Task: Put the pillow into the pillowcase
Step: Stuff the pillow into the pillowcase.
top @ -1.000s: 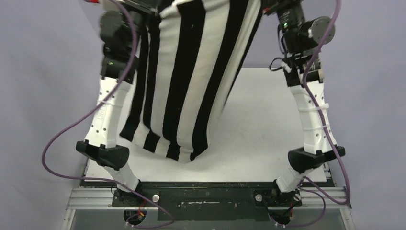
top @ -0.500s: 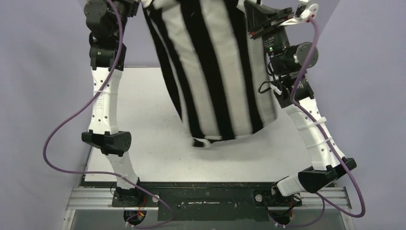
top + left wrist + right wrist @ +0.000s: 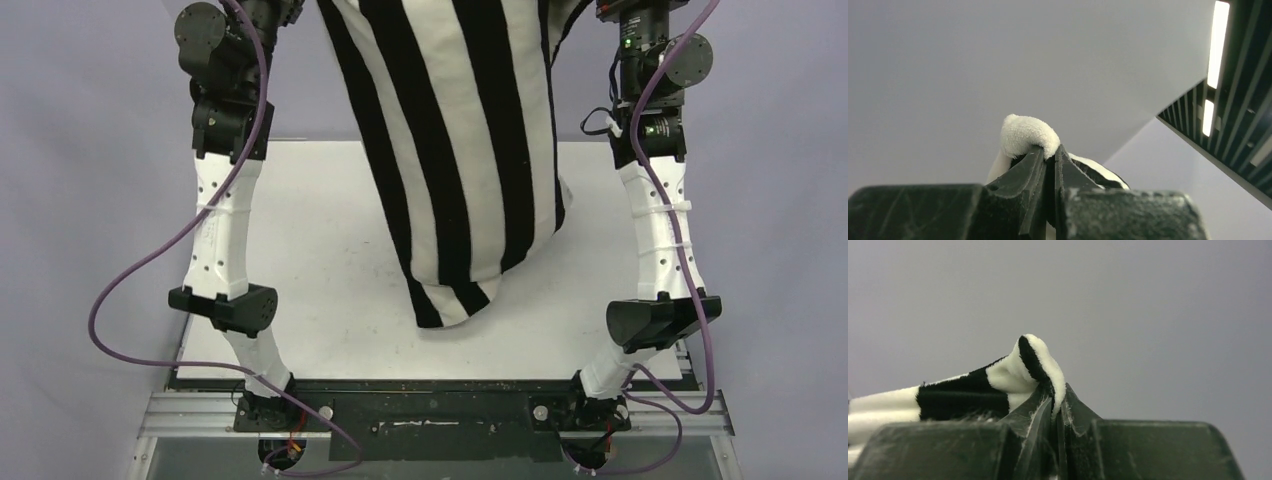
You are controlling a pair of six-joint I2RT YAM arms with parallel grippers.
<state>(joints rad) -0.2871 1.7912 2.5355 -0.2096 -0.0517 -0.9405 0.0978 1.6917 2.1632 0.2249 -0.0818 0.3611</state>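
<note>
Pillowcase (image 3: 450, 150) hangs high at centre between arms, plump low end near counter (image 3: 310, 230); left fingers (image 3: 1030, 170), right fingers (image 3: 1035, 415) each clenched on top-edge fold; pillow unseen, likely inside; soft, bulky, weighty load; thin pinches may slip; grip corners deeper.

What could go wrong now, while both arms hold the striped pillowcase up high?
The left gripper pinches only a small white fold, and the right gripper only a narrow bit of edge. The hanging pillowcase looks full, so either grip may slip. If one lets go, it would probably drop sideways onto the table. The pillow is not visible.
</note>
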